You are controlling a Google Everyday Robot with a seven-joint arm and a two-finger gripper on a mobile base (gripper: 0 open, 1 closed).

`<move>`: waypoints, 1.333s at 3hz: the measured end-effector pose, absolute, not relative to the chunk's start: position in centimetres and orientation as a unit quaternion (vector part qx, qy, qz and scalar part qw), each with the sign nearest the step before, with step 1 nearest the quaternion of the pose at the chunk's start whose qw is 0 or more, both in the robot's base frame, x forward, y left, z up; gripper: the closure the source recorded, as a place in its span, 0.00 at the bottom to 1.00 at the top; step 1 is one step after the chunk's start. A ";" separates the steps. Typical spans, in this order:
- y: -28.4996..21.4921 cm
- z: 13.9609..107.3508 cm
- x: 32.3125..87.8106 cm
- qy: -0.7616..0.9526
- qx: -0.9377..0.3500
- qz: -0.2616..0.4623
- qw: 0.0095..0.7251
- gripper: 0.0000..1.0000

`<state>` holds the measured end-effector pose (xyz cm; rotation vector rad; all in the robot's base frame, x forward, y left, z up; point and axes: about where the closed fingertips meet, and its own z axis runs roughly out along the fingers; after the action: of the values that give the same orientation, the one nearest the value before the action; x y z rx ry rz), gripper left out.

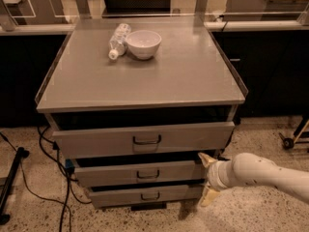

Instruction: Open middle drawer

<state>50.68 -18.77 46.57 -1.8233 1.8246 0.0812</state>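
The middle drawer (111,174) is a shallow grey front with a small dark loop handle (148,174), set between a taller top drawer (96,141) and a narrower bottom drawer (120,197). All three stand slightly out from the cabinet. My gripper (207,178) is at the right end of the middle drawer's front, reaching in from the right on a white arm (260,175). Its fingers are open, one fingertip (206,159) above and one below the drawer's right edge. It holds nothing.
A white bowl (143,43) and a plastic bottle (118,40) lying on its side are on the cabinet top (169,81). Black cables (48,178) and a stand foot (12,182) lie on the floor at the left. A wheeled base (294,137) stands at the right.
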 end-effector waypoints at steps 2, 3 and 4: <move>-18.9 45.0 53.7 0.686 -0.672 0.041 0.277 0.00; -18.6 44.1 54.8 0.688 -0.671 0.050 0.271 0.00; -18.4 42.6 55.5 0.692 -0.671 0.065 0.258 0.00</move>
<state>55.50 -18.35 42.58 -1.8202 1.8748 0.1772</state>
